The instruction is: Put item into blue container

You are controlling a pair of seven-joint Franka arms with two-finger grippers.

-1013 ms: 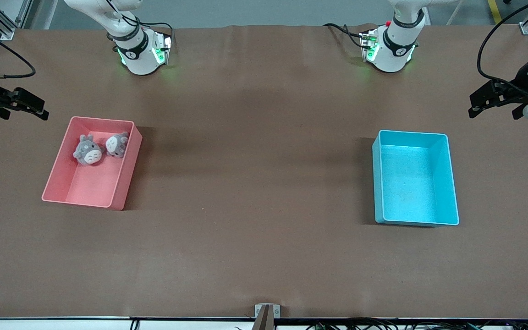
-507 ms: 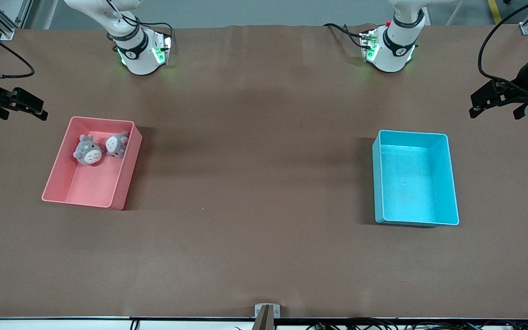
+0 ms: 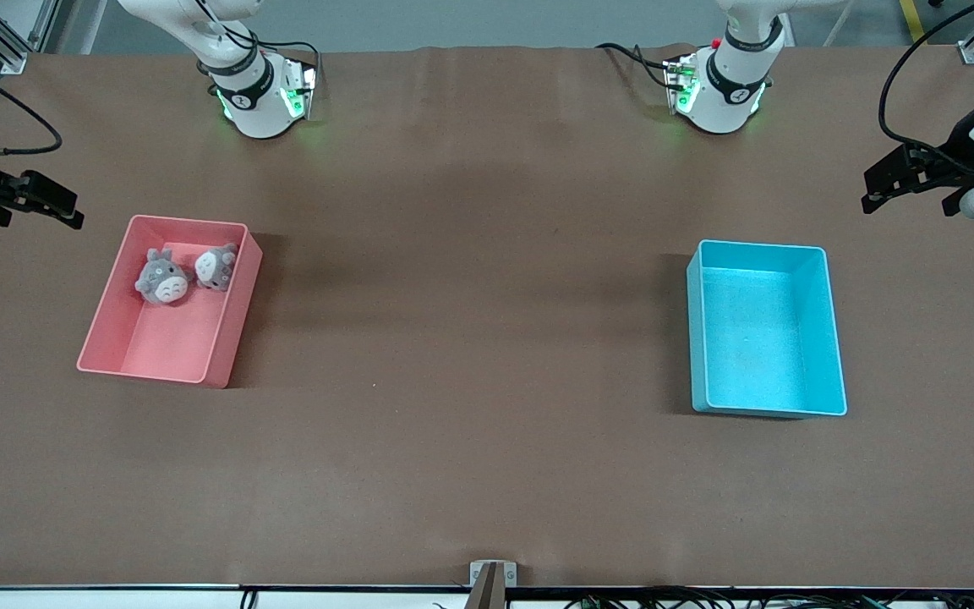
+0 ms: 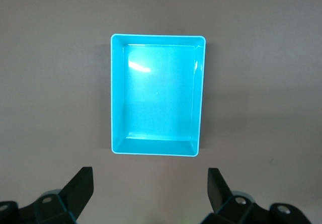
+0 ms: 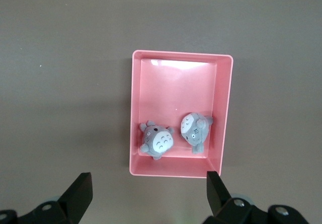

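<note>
While both arms wait at frame edges: blue container [image 3: 764,328] lower right, empty, below left gripper [image 3: 910,182], spread wide, holding nothing. Right gripper [image 3: 35,201] likewise, beside pink bin [image 3: 167,299] holding two plush toys [image 3: 163,277].

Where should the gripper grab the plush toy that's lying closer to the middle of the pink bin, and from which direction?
Probably from straight above, pinching the round body of that plush toy across its middle. It lies face up in the pink bin, whose walls block any sideways approach. Keep the fingers off the second plush beside it. The right gripper, open, is nearest.
</note>
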